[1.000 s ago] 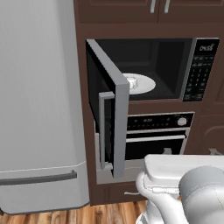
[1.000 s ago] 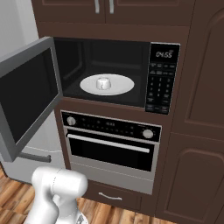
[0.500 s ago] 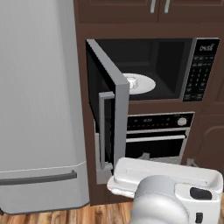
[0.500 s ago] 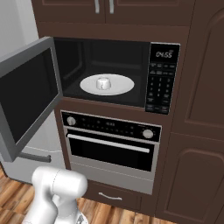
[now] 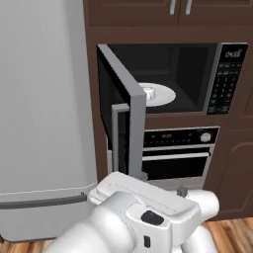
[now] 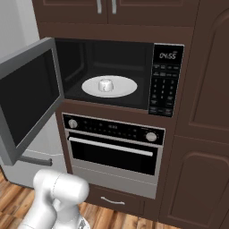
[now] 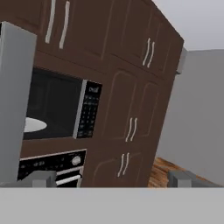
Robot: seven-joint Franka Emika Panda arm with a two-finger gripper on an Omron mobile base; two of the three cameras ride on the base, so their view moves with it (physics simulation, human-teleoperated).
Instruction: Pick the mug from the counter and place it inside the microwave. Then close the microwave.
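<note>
A glossy white rounded arm (image 5: 123, 222) with a small black oval button and grey seams.

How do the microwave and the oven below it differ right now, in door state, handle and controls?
The microwave has its door swung open to the left; the oven is shut. The microwave door handle runs vertically, the oven handle horizontally. The microwave has a keypad at right, the oven has round knobs. Both are black, built into dark brown cabinetry.

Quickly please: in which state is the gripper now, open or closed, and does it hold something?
Gripper: open and empty, its fingertips wide apart, facing the microwave and cabinets.
</note>
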